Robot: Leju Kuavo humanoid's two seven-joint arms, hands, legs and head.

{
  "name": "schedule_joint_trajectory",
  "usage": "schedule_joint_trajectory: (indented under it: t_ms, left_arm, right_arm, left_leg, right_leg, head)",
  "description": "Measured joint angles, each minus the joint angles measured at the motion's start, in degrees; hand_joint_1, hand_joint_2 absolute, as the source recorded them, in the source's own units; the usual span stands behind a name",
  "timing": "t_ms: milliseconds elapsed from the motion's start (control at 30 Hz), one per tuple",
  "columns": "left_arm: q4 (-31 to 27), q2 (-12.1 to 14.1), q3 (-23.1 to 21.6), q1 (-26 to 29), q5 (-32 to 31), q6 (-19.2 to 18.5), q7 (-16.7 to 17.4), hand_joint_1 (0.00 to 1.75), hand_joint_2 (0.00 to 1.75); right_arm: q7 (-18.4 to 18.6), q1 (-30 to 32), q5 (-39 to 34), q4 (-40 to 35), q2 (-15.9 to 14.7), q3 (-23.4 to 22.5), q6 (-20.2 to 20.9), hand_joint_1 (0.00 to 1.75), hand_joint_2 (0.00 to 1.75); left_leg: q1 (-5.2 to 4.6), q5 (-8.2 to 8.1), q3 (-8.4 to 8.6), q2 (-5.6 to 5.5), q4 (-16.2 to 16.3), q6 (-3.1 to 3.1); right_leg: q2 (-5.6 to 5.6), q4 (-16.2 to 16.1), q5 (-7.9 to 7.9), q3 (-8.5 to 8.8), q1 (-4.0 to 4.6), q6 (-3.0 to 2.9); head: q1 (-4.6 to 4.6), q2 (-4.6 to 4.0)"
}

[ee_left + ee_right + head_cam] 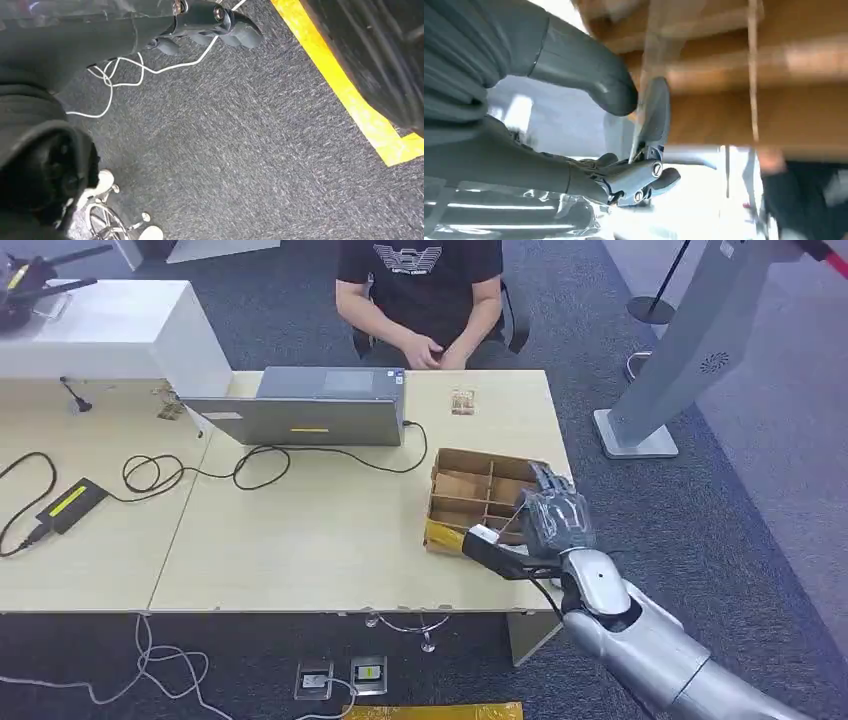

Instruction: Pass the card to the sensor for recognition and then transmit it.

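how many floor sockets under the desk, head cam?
2: square metal floor sockets side by side on the dark carpet below the desk's near edge, left one and right one. More may be hidden.

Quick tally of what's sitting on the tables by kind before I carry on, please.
Laptops: 1
Power adapters: 1
Divided cardboard boxes: 1
White cabinets: 1
Small brown packets by the far edge: 1
Total: 5
The right robot hand is over the box; whether it holds a card is unclear.
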Motion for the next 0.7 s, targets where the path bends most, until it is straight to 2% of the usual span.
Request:
schedule_joint_trajectory:
  t_ms: [100,400,600,700]
  left_arm:
    - [0.0,0.0,0.0,-0.19,-0.2,-0.09,-0.28,0.0,0.0]
    - [0.0,-0.11,-0.02,-0.62,-0.61,-0.24,-0.7,0.0,0.0]
    - [0.0,-0.09,0.0,-1.78,-0.63,-0.72,-0.7,0.0,0.0]
    - [0.0,-0.11,-0.02,-1.95,-0.57,-0.7,-0.72,0.0,0.0]
  right_arm:
    - [0.85,-1.98,4.12,-2.42,-0.02,-0.11,-0.04,1.75,1.75]
    - [1.68,-5.17,9.41,-6.6,-0.02,-0.5,0.55,1.75,1.75]
    - [2.18,-8.21,10.37,-10.73,-0.02,-1.9,3.06,1.75,1.75]
    - [1.66,-8.86,9.69,-11.87,0.07,-2.6,3.06,1.75,1.75]
  left_leg:
    - [0.0,0.01,0.03,0.02,0.0,0.0]
    - [0.0,0.02,0.03,0.06,0.0,0.0]
    - [0.0,0.04,0.03,0.05,0.0,-0.02]
    - [0.0,0.04,0.02,0.05,0.0,-0.03]
  right_leg:
    - [0.03,0.0,0.0,0.0,0.0,0.0]
    - [0.07,0.01,0.02,0.0,0.0,0.01]
    - [0.05,0.01,0.02,0.01,0.0,0.01]
    - [0.05,0.02,0.02,0.01,0.0,0.01]
  head:
    - [0.0,0.0]
    - [0.0,0.02]
    - [0.0,0.0]
    - [0.02,0.0]
